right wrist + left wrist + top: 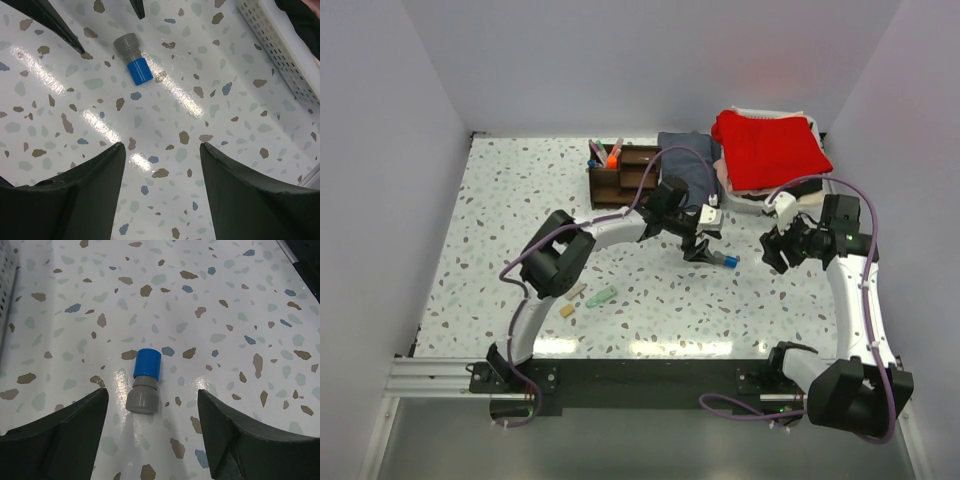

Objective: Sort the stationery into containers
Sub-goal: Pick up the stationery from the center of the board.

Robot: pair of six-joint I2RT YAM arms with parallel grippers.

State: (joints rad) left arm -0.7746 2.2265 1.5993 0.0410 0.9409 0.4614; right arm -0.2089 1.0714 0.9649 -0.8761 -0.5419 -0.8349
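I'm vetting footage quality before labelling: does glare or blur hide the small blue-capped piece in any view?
Top external: sharp, with light strips reflected along the near edge of the table, clear of the blue-capped piece. Left wrist: a glossy patch just left of the piece, which stays crisp. Right wrist: several glare streaks cross the table, one close beside the blue cap, none over it.

Far right corner blocked by folded cloth pile [767,148]; wooden organizer [625,175] stands at far edge, left of it. Left arm [610,232] spans mid-table. Open surface between right gripper [162,152] and blue-capped piece [134,66]. Loose items [602,297] toward near left corner.
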